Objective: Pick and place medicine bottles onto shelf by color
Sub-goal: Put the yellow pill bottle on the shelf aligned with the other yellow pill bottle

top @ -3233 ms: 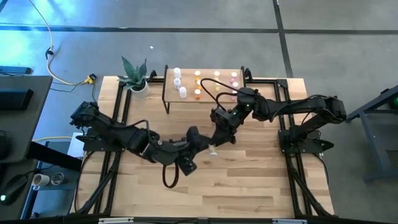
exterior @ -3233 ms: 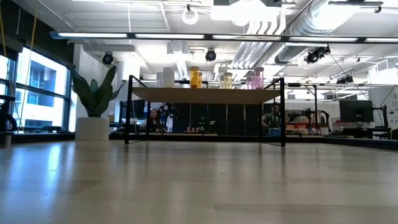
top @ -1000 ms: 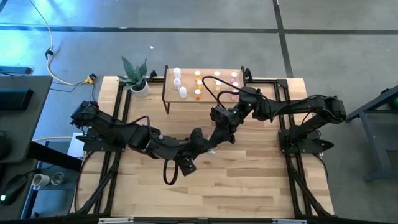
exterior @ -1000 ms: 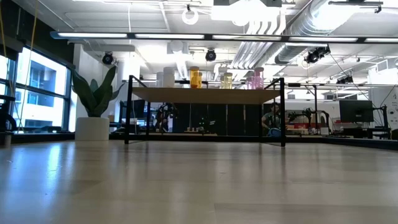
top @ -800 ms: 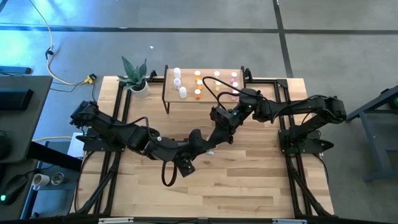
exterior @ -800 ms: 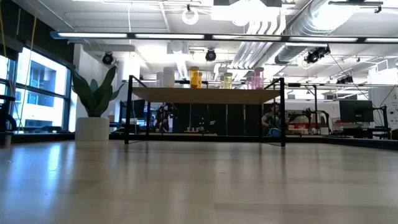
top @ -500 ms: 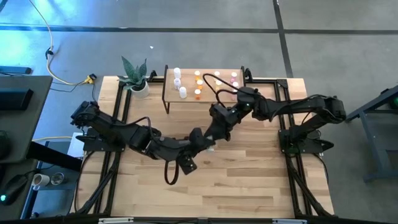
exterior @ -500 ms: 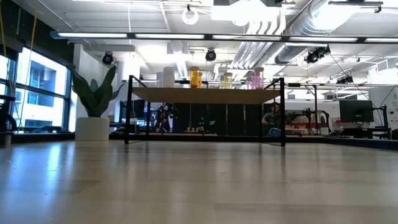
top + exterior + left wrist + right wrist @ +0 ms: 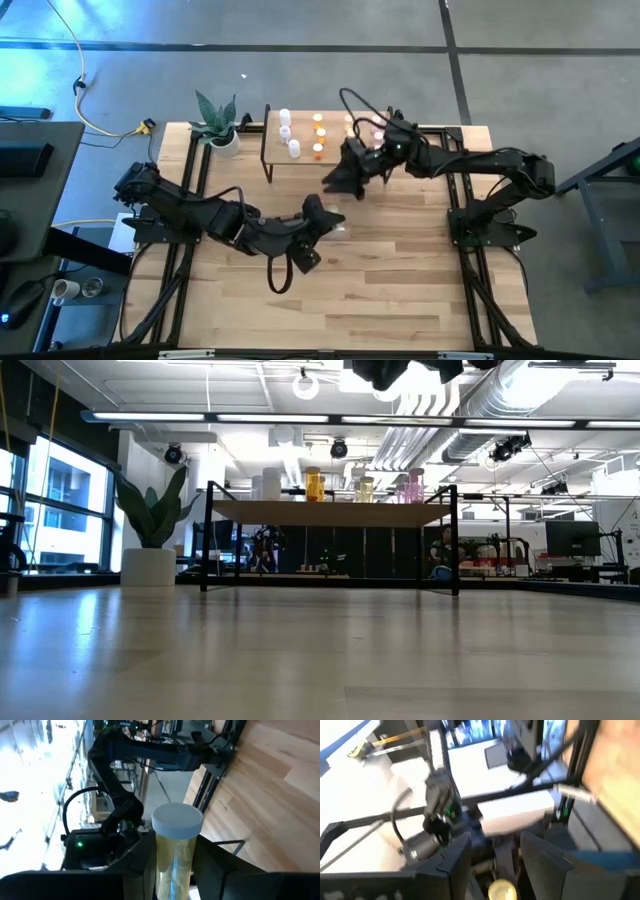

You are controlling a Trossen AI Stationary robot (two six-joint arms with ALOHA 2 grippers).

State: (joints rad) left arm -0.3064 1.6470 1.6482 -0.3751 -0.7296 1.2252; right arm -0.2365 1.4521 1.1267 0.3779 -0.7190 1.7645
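Note:
The shelf (image 9: pixel 300 160) stands at the table's far edge. On it are white (image 9: pixel 285 121), orange (image 9: pixel 318 150) and pink (image 9: pixel 376 125) medicine bottles; the low view shows them in a row on the shelf board (image 9: pixel 330 513). My left gripper (image 9: pixel 336 223) hangs above mid-table, shut on a pale yellow bottle (image 9: pixel 175 855) with a white cap. My right gripper (image 9: pixel 330 182) hovers just in front of the shelf. Its fingers stand apart (image 9: pixel 495 840) and grip nothing. My left gripper pinches the yellow bottle's body (image 9: pixel 175 870) between its two fingers (image 9: pixel 145 865), behind the white cap (image 9: pixel 176 820). The bottle lies along the fingers, and its cap end sticks out past their tips. The fingers point roughly level, and the bottle is lifted clear of the table.
A potted plant (image 9: pixel 218 128) stands at the far left corner beside the shelf. Black frame rails (image 9: pixel 190 170) run along both sides of the table. A cable loop (image 9: pixel 275 280) hangs below my left arm. Bare wood (image 9: pixel 380 290) fills the near half.
My right gripper has drawn away from the bottle and my left gripper. It has swung toward the far edge and now stands in front of the shelf. A dark arm part now shows at the top of the low view. The bottle stays in my left gripper above mid-table.

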